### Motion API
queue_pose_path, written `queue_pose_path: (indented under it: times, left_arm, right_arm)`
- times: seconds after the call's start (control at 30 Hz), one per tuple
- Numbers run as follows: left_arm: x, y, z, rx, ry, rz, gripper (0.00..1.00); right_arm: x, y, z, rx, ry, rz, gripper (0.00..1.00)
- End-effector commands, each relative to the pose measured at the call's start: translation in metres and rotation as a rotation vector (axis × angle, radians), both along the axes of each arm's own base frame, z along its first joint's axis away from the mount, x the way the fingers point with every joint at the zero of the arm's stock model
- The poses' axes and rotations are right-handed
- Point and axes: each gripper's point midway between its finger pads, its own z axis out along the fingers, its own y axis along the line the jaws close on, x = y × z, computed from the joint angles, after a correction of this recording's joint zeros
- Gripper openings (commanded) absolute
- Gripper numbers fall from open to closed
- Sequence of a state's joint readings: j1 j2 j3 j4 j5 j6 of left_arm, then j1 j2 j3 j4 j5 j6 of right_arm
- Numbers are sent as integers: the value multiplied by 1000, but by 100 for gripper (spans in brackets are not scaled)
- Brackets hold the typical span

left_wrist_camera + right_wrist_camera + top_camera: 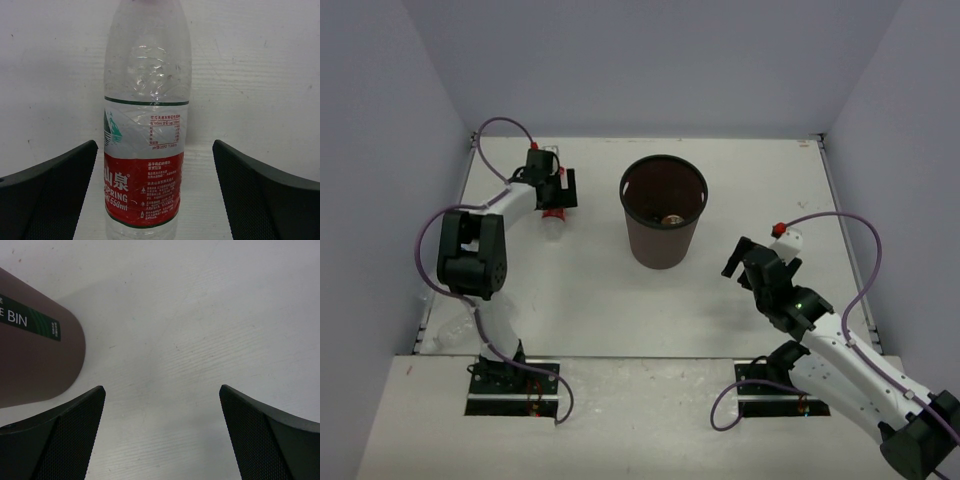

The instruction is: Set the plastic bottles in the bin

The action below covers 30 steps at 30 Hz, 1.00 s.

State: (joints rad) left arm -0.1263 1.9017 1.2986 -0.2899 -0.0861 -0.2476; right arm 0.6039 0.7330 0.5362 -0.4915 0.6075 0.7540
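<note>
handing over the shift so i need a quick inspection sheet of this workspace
surface: white table, bare between the arms, faint scuffs in the wrist views
job's things: clear plastic bottle with red label lying on the table left of the bin; brown bin upright at centre, with a small pale item inside that is too small to name
clutter: nothing seen beyond another clear plastic bottle at the table's front left, by the left arm's base
grippers: left gripper open, one finger on each side of the bottle, not touching it; right gripper open over bare table beside the bin, holding nothing
cables: purple cables loop along both arms, clear of the bottle and bin
surroundings: plain pale walls on three sides
</note>
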Motion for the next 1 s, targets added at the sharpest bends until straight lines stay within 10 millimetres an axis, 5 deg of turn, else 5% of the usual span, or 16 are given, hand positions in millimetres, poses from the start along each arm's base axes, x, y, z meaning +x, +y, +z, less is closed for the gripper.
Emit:
queue_pose_path:
  times: [0.0, 0.07, 0.17, 0.23, 0.3, 0.37, 0.6, 0.73, 0.83, 0.97]
  left_arm:
    - [12, 12, 2, 60, -17, 3, 99]
    - [12, 11, -4, 58, -3, 2, 91]
    - [9, 4, -11, 19, 14, -16, 63]
    - [10, -3, 3, -16, -18, -27, 43]
    - [11, -5, 14, -31, -39, -28, 34]
    - [12, -9, 40, -50, -87, -39, 29]
    - [-25, -54, 225, -160, -482, -146, 24]
    - [-71, -126, 306, -278, -670, -389, 24]
    - [-105, -190, 338, -380, -741, -591, 25]
    - [-120, -250, 355, -416, -786, -684, 25]
  right_arm:
    - [10, 5, 19, 25, -53, -4, 99]
    - [9, 5, 18, 25, -51, -5, 99]
    - [10, 5, 18, 25, -50, -7, 99]
    - [10, 4, 19, 28, -55, -11, 99]
    - [9, 4, 19, 30, -56, -15, 99]
    - [9, 4, 19, 34, -58, -19, 99]
    - [9, 3, 19, 38, -60, -23, 99]
    - [11, 1, 29, 38, -67, -44, 99]
    - [14, 0, 55, 48, -91, -63, 99]
    - [22, 3, 78, 43, -124, -53, 99]
